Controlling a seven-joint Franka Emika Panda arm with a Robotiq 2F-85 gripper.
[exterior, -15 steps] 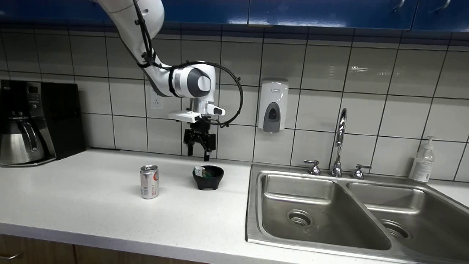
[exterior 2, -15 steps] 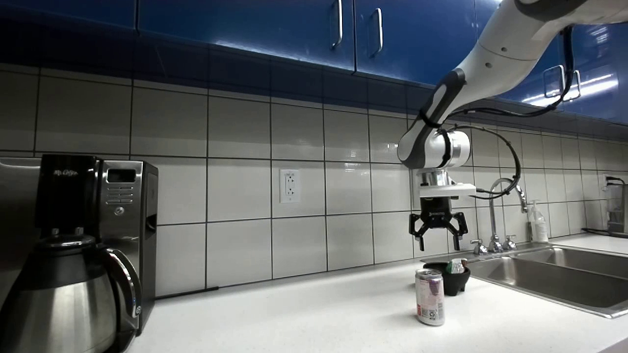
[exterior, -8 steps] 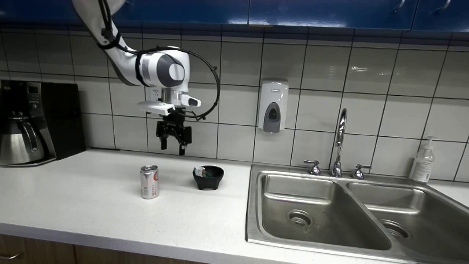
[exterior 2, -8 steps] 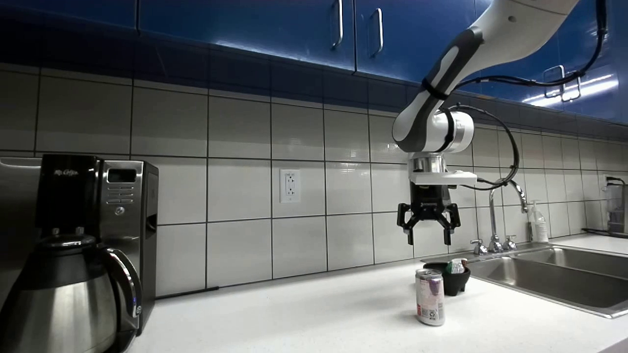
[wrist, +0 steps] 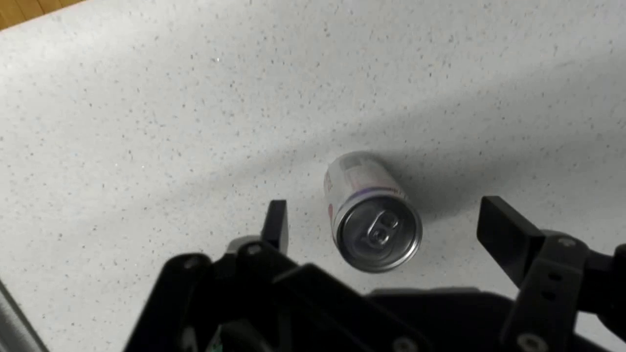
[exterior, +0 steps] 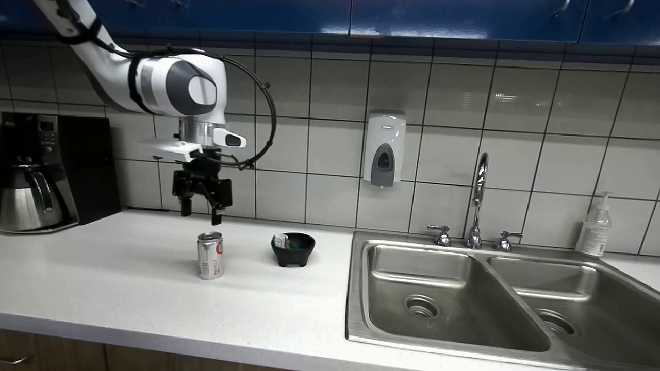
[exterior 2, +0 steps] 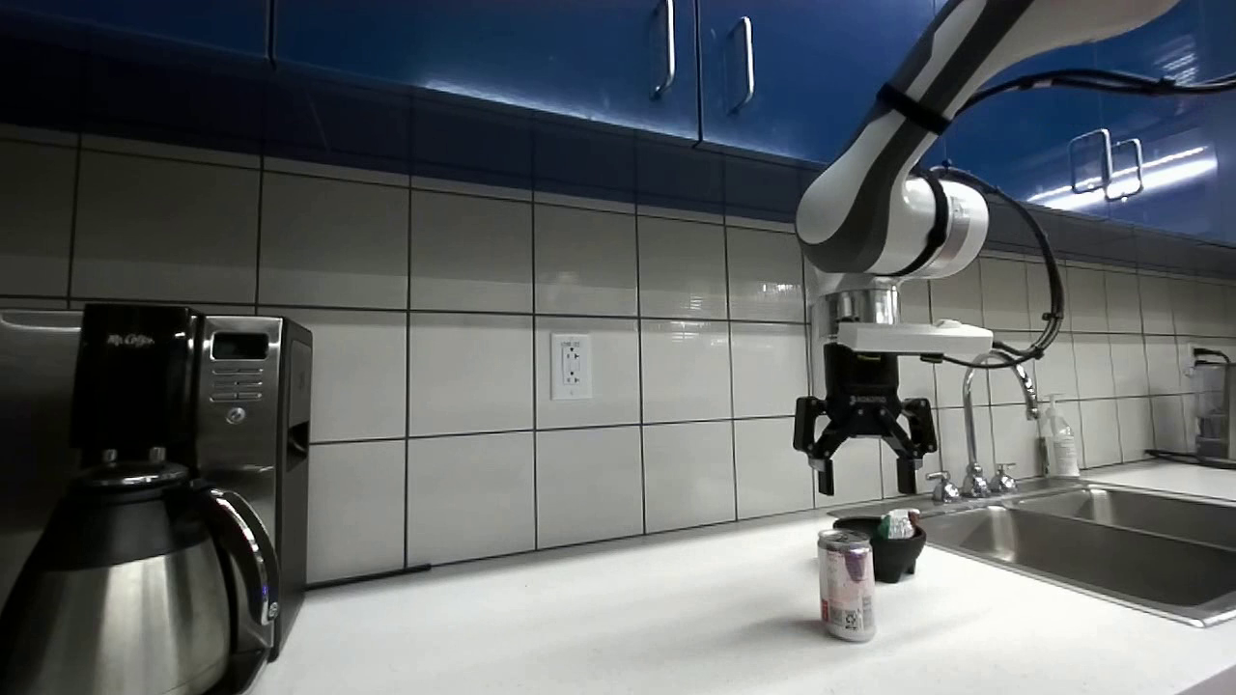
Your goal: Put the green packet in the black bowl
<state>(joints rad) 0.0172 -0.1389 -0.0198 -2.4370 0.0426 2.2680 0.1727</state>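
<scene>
The green packet [exterior: 281, 240] sits inside the black bowl [exterior: 293, 255], with its pale end sticking up at the rim. Both also show in an exterior view, the packet [exterior 2: 899, 524] above the rim of the bowl [exterior 2: 902, 556]. My gripper [exterior: 201, 218] is open and empty, pointing down, in the air left of the bowl. In the wrist view the open fingers [wrist: 384, 210] stand either side of the can's top, apart from it. A speck of green shows there at the bottom edge between gripper parts; the bowl is mostly hidden.
A silver-and-red can [exterior: 210, 256] stands upright on the white counter [exterior: 129, 288], left of the bowl; it also shows in the wrist view [wrist: 376, 230]. A steel sink [exterior: 356, 288] lies to the right. A coffee maker [exterior: 85, 165] stands at the left. Blue cabinets [exterior 2: 483, 68] hang above.
My gripper has moved from above the bowl toward the can, rising and then coming down a little, staying open. The packet, bowl and can have not moved.
</scene>
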